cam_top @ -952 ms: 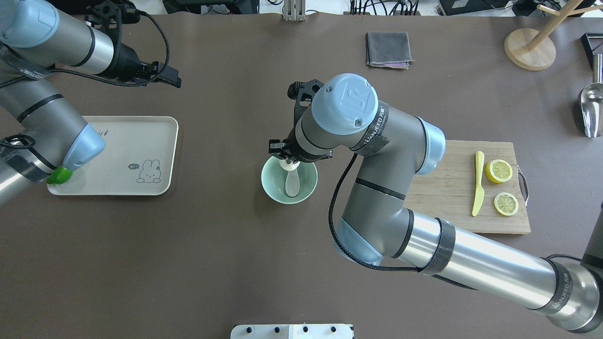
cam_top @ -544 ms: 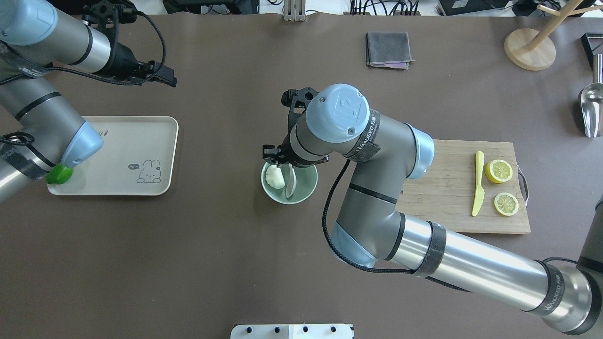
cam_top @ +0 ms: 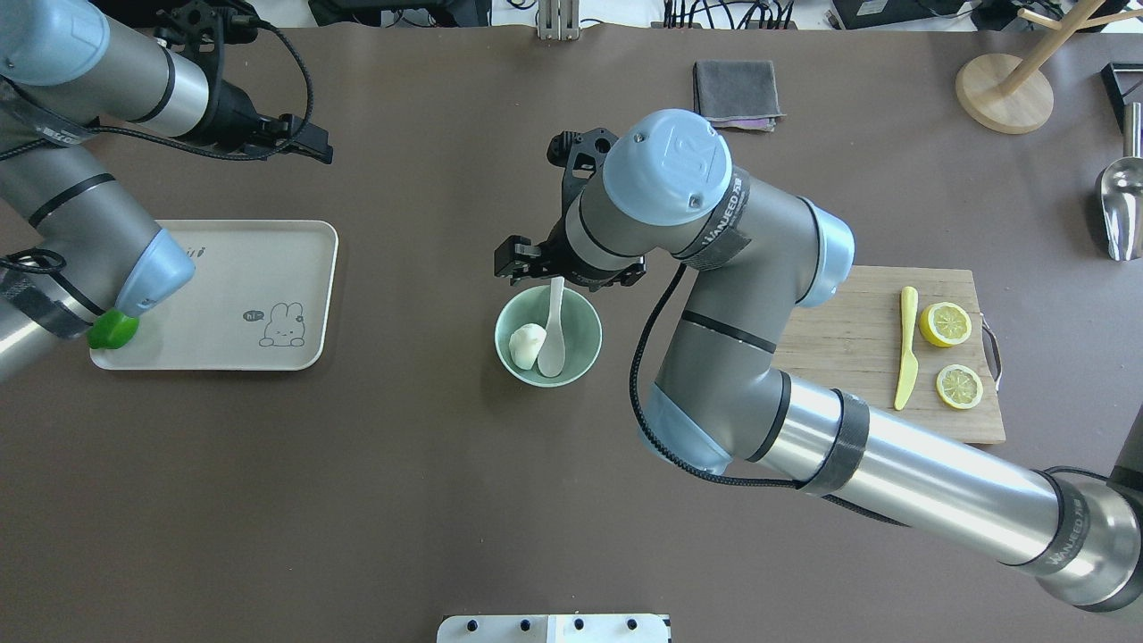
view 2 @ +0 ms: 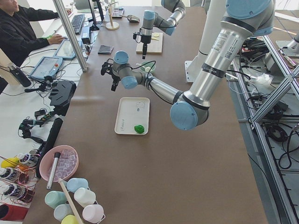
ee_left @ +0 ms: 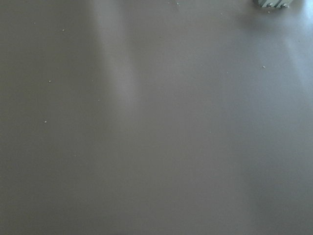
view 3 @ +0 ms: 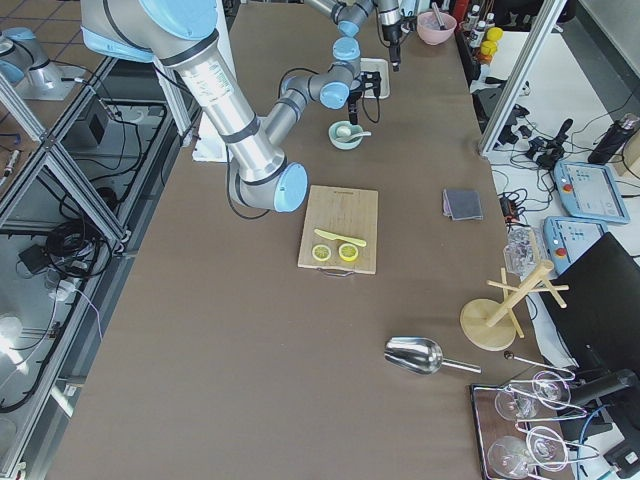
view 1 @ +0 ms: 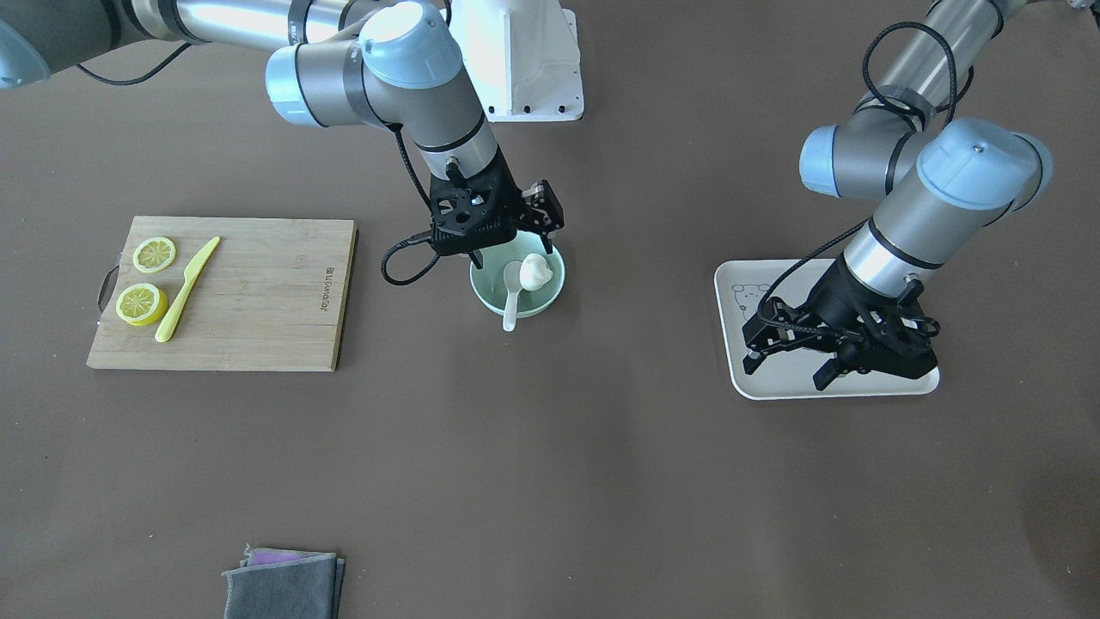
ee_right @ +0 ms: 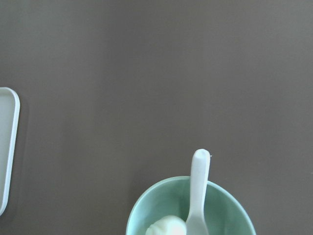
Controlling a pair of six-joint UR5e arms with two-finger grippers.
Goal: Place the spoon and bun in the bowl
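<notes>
The pale mint-green bowl (cam_top: 589, 353) stands mid-table. In it lie the white bun (cam_top: 527, 344) and the white spoon (cam_top: 554, 332), whose handle leans over the far rim. They also show in the front view: bowl (view 1: 550, 297), bun (view 1: 535, 271), spoon (view 1: 511, 297). The right wrist view shows the bowl (ee_right: 156, 200), the spoon (ee_right: 199, 186) and the bun (ee_right: 168, 227) at its bottom edge. My right gripper (cam_top: 568, 268) (view 1: 514, 241) is open and empty, just above the bowl's far rim. My left gripper (view 1: 786, 365) (cam_top: 308, 147) is open and empty, above the tray's far edge.
A beige tray (cam_top: 268, 259) with a green lime (cam_top: 112, 332) lies at the left. A wooden cutting board (cam_top: 857, 357) with a yellow knife (cam_top: 906, 348) and lemon halves (cam_top: 945, 323) lies at the right. A grey cloth (cam_top: 736, 93), a wooden stand (cam_top: 1005, 89) and a metal scoop (cam_top: 1121, 201) sit at the far side.
My right gripper let go of the spoon, which now lies in the bowl beside the bun. The gripper has drawn up and back from over the bowl. The left arm barely moved.
</notes>
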